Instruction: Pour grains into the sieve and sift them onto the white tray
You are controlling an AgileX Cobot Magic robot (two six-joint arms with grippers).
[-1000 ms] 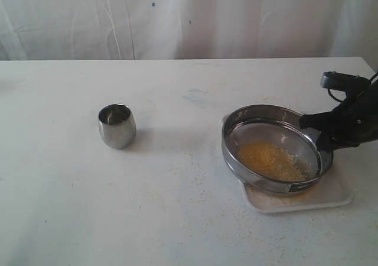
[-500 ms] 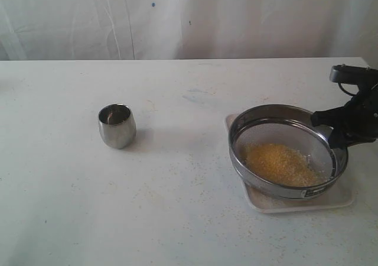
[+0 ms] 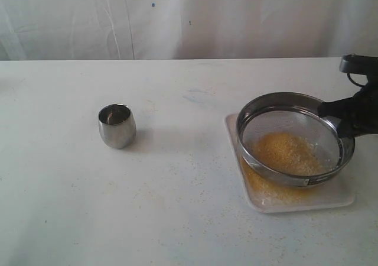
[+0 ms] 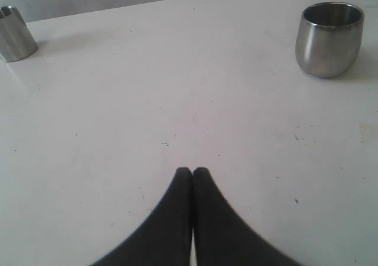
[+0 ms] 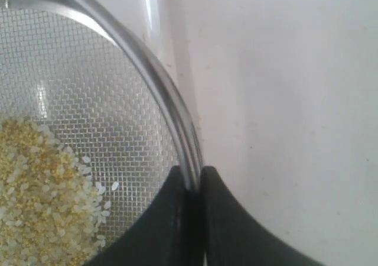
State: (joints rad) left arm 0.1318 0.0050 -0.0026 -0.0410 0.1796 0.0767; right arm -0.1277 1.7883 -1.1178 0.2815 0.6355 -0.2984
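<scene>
yellow-golden grains (image 3: 289, 152), white tray (image 3: 295, 201).

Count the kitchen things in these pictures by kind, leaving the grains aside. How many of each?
Steel cups: 2 (steel cup; second steel cup, seen only in the left wrist view)
Sieves: 1 (sieve)
Trays: 1 (white tray)
Total: 4
</scene>
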